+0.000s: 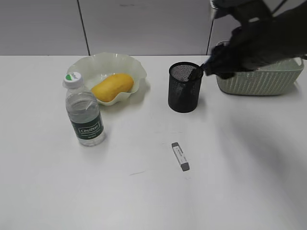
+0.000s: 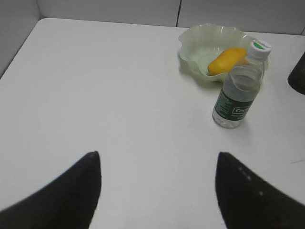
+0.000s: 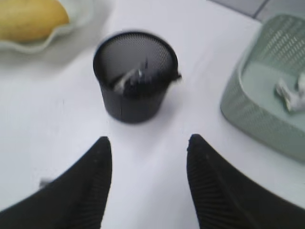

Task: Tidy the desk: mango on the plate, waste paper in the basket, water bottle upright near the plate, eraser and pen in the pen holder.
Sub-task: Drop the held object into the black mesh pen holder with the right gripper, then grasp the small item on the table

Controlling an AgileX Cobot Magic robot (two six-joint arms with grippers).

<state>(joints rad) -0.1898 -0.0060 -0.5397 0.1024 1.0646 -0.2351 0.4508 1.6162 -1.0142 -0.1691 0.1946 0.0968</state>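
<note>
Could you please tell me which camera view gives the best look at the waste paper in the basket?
The right wrist view: it looks down into the basket, where the waste paper lies, though partly cut off at the edge. In the exterior view the right arm hides the basket's inside. The left wrist view shows no basket.

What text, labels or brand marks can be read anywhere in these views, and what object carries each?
"Cestbon": white lettering on the dark green label of the water bottle; legible in the exterior view, blurred in the left wrist view.
Bottle cap: a green mark on top, too small to read.
Eraser: small dark print on its white sleeve, too small to read.
Waste paper in the basket: no print readable.
Nothing else carries text.
</note>
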